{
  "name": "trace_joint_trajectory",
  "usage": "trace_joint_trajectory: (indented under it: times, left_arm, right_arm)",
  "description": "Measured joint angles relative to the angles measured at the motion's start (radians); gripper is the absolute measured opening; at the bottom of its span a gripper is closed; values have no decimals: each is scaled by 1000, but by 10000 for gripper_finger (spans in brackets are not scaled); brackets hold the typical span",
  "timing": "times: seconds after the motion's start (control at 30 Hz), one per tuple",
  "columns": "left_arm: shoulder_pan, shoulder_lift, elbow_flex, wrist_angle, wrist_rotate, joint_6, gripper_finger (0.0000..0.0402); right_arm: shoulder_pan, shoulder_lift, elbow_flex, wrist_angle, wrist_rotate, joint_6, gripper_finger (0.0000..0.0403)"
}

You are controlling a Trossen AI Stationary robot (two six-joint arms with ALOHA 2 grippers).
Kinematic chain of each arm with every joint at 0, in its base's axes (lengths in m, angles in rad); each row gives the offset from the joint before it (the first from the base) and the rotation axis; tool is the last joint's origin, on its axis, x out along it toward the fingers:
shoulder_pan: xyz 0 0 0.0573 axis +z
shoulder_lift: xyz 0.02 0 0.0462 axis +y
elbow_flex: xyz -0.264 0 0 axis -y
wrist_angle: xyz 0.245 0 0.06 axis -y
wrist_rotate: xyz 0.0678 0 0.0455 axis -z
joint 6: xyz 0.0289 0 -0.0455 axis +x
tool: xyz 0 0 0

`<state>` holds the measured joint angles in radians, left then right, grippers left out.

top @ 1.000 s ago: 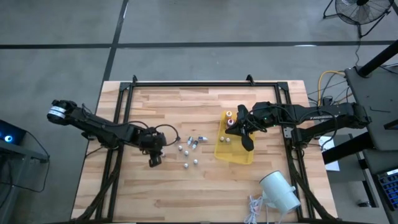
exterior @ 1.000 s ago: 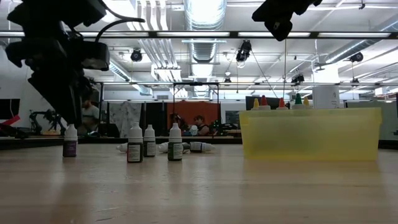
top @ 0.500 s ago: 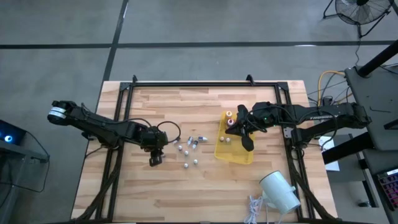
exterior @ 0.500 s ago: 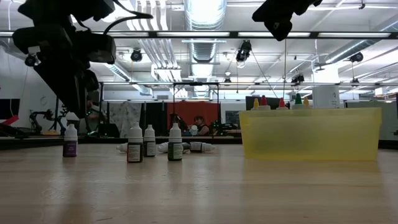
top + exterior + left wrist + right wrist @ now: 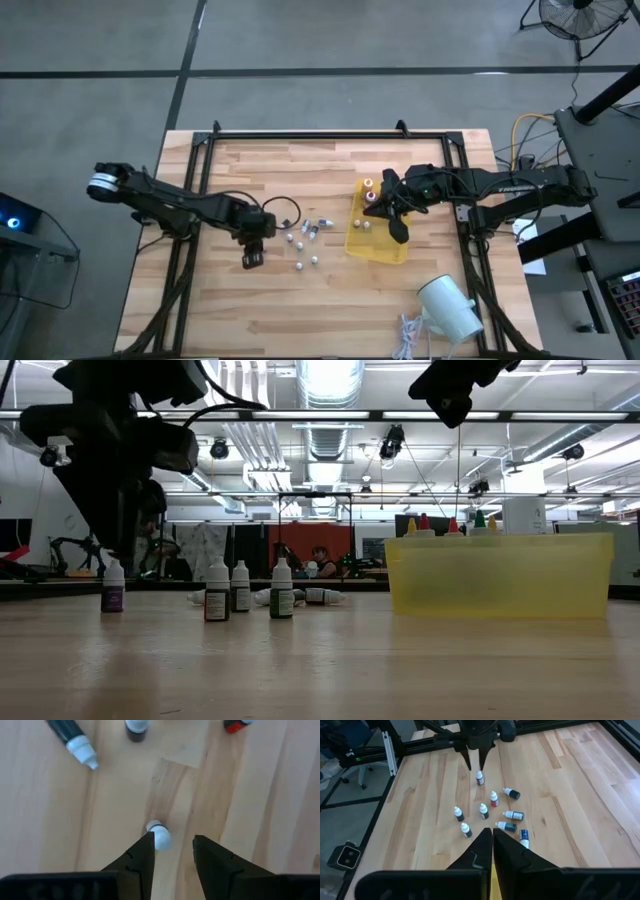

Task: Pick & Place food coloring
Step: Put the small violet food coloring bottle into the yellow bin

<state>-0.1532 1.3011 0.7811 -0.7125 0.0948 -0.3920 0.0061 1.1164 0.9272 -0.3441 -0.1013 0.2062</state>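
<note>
Several small white-capped food coloring vials (image 5: 303, 243) are on the wood table, some standing, some lying on their sides (image 5: 512, 815). Bottles with coloured tops (image 5: 450, 524) stand in a yellow bin (image 5: 385, 245). My left gripper (image 5: 172, 842) is open and points down just above the leftmost standing vial (image 5: 159, 838), whose cap shows next to one fingertip; in the low view the gripper (image 5: 117, 550) hangs over that vial (image 5: 113, 586). My right gripper (image 5: 492, 834) is shut and hovers high over the bin (image 5: 500, 575).
A big white cylinder (image 5: 450, 306) lies near the table's near right corner with a coiled cord (image 5: 406, 335) beside it. A black frame rail (image 5: 330, 135) runs along the far edge. Bare wood stretches along the near side, left of the cylinder.
My left arm has turned a little, keeping its gripper over the leftmost standing vial. The vials, the bin and my right arm have stayed put.
</note>
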Motion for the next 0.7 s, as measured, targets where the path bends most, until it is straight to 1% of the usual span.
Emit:
trace_joint_trajectory:
  times: [0.7]
  left_arm:
    - [4, 100, 6, -14, -4, 15, 107]
  right_arm:
    - [0, -1, 0, -26, 0, 1, 9]
